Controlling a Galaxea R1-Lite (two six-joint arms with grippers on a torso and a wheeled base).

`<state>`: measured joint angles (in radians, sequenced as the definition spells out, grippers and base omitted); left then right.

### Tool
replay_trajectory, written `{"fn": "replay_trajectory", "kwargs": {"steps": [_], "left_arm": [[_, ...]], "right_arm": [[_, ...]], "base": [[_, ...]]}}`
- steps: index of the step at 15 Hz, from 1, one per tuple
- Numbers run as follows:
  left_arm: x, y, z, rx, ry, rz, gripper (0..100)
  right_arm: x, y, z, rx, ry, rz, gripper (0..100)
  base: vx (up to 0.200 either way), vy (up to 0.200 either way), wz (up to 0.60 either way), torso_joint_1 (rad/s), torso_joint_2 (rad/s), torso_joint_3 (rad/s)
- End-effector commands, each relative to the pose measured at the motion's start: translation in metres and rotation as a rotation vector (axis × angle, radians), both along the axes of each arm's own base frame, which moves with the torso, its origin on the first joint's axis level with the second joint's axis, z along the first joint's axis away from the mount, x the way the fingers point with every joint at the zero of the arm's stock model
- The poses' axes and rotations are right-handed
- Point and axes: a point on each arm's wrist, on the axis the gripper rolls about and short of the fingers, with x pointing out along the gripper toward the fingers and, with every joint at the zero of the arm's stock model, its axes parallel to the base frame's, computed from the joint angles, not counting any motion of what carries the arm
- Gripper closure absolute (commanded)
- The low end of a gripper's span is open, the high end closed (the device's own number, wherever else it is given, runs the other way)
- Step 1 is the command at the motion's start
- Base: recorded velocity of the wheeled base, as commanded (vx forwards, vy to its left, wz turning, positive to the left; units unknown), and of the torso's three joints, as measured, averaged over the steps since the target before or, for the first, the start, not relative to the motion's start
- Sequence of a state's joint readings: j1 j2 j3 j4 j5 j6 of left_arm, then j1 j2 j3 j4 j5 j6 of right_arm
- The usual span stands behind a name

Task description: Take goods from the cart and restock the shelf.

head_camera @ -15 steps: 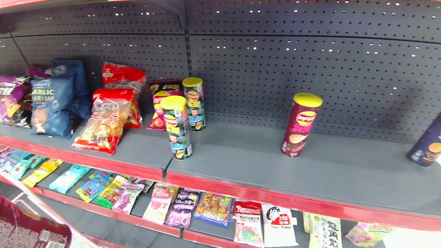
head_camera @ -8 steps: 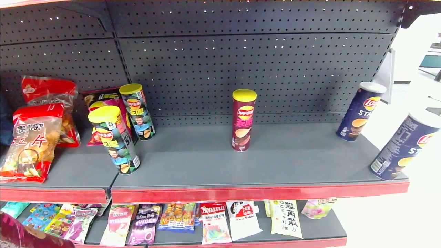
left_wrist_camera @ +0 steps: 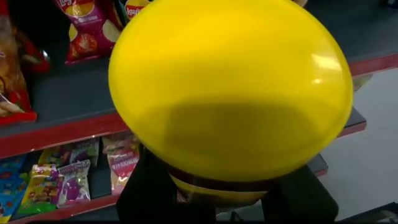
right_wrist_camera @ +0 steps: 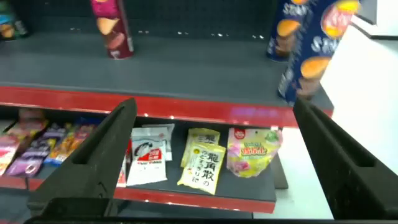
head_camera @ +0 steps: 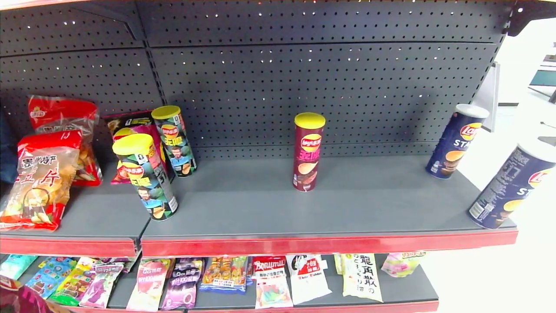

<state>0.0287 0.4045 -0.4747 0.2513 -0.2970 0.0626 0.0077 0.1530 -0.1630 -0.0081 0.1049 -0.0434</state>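
Far left of the maroon can on the shelf lean red snack bags; nearer it stand two green cans. Left of it and off the shelf, the left gripper clamps a yellow-lidded can. Right of it stand two blue cans; the right gripper, fingers spread wide and empty, hangs lower.

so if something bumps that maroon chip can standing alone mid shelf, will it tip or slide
The maroon chip can is tall and narrow on a small base, so a high nudge would probably tip it. Being round, it would likely roll along the shelf once down. It looks like a stiff tube, so a grip should hold.
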Motion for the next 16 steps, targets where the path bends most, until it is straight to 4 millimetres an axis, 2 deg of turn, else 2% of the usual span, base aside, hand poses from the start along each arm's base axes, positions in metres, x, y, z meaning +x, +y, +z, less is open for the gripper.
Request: {"fn": "replay_trajectory", "kwargs": {"steps": [1, 2, 3, 4, 5, 6, 8, 9, 10, 11, 14, 16], "left_arm": [[0.003, 0.0, 0.001, 0.014, 0.006, -0.018, 100], [0.002, 0.0, 0.0, 0.035, 0.004, -0.027, 100], [0.003, 0.0, 0.001, 0.051, 0.005, -0.031, 100], [0.004, 0.0, 0.0, 0.053, 0.007, -0.034, 100], [0.004, 0.0, 0.0, 0.052, 0.009, -0.032, 100], [0.006, 0.0, 0.001, 0.05, 0.018, -0.025, 100], [0.009, 0.0, 0.003, 0.05, 0.029, -0.024, 100], [0.011, 0.0, 0.002, 0.051, 0.039, -0.02, 100], [0.012, 0.001, 0.002, 0.051, 0.041, -0.014, 100], [0.012, 0.001, 0.002, 0.054, 0.045, -0.002, 100], [0.014, 0.001, 0.002, 0.056, 0.054, 0.005, 100], [0.017, 0.001, 0.003, 0.057, 0.068, 0.009, 100]], "right_arm": [[0.07, 0.007, 0.069, -0.1, 0.216, 0.179, 0], [0.096, 0.012, 0.076, -0.09, 0.272, 0.217, 0], [0.133, 0.025, 0.081, -0.054, 0.283, 0.28, 0], [0.15, 0.042, 0.08, -0.048, 0.274, 0.372, 0], [0.158, 0.052, 0.078, -0.053, 0.276, 0.408, 0], [0.188, 0.071, 0.073, -0.067, 0.303, 0.429, 0], [0.224, 0.089, 0.069, -0.073, 0.314, 0.441, 0], [0.256, 0.102, 0.061, -0.074, 0.319, 0.441, 0], [0.273, 0.11, 0.056, -0.071, 0.312, 0.441, 0], [0.287, 0.116, 0.051, -0.072, 0.311, 0.439, 0], [0.306, 0.128, 0.048, -0.074, 0.31, 0.452, 0], [0.323, 0.147, 0.048, -0.071, 0.294, 0.482, 0]], "base": [[0.0, 0.0, 0.0, 0.0, 0.0, 0.0], [0.0, 0.0, 0.0, 0.0, 0.0, 0.0], [0.0, 0.0, 0.0, 0.0, 0.0, 0.0], [0.0, 0.0, 0.0, 0.0, 0.0, 0.0], [0.0, 0.0, 0.0, 0.0, 0.0, 0.0], [0.0, 0.0, 0.0, 0.0, 0.0, 0.0], [0.0, 0.0, 0.0, 0.0, 0.0, 0.0], [0.0, 0.0, 0.0, 0.0, 0.0, 0.0], [0.0, 0.0, 0.0, 0.0, 0.0, 0.0], [0.0, 0.0, 0.0, 0.0, 0.0, 0.0], [0.0, 0.0, 0.0, 0.0, 0.0, 0.0], [0.0, 0.0, 0.0, 0.0, 0.0, 0.0]]}}
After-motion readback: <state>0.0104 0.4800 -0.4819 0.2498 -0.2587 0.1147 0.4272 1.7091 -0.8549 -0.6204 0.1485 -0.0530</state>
